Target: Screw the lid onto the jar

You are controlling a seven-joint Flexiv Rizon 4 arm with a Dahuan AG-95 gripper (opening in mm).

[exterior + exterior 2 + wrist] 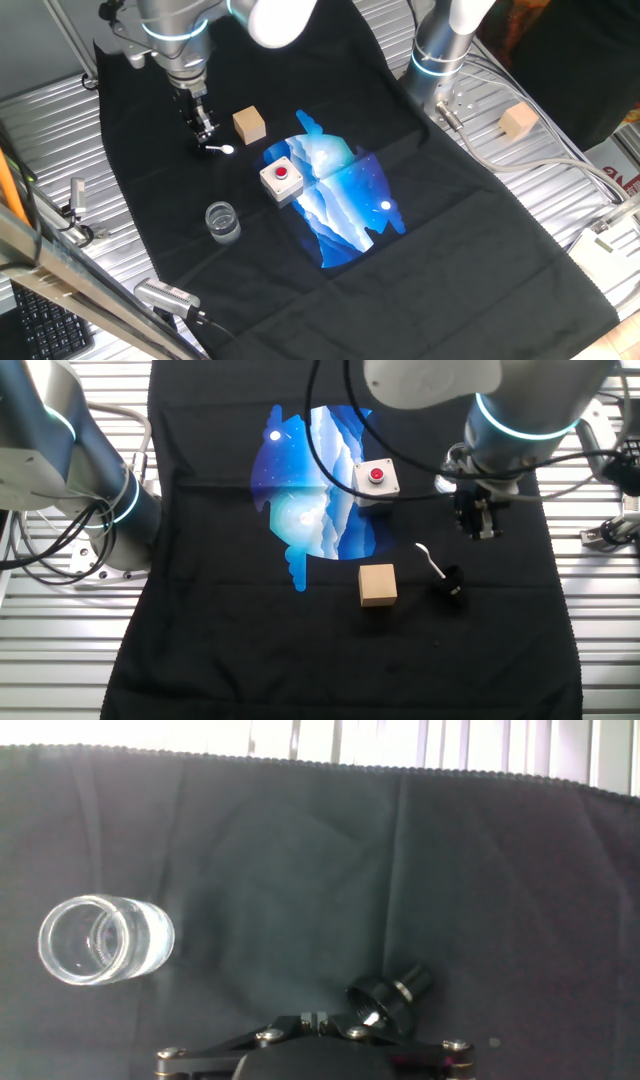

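Nearest in the one fixed view, the jar stands upright and open-mouthed on the black cloth that covers the ribbed metal worktop. Nothing touches it, and it is well apart from the arm. In the hand view it sits at the left, with its open mouth showing.

A little further back, the white box with a red button rests at the left edge of the blue print on the cloth.

Beyond that lies the lid, on the cloth between the jar and the tan wooden cube, near the cube but not touching it. It is not flat: the hand view shows it tipped on its side, black with a pale edge, close to the gripper's body at the bottom of the picture. The white spoon sticking out of it catches the light in the one fixed view.

The gripper hangs pointing down just beside and above the lid. In the other fixed view it is clear of the lid, with cloth between them, so it has hold of nothing. The fingers are closed, as the hand view shows.

Farthest back, a second arm's base rises at the cloth's edge, with another wooden cube on the bare worktop to its right.
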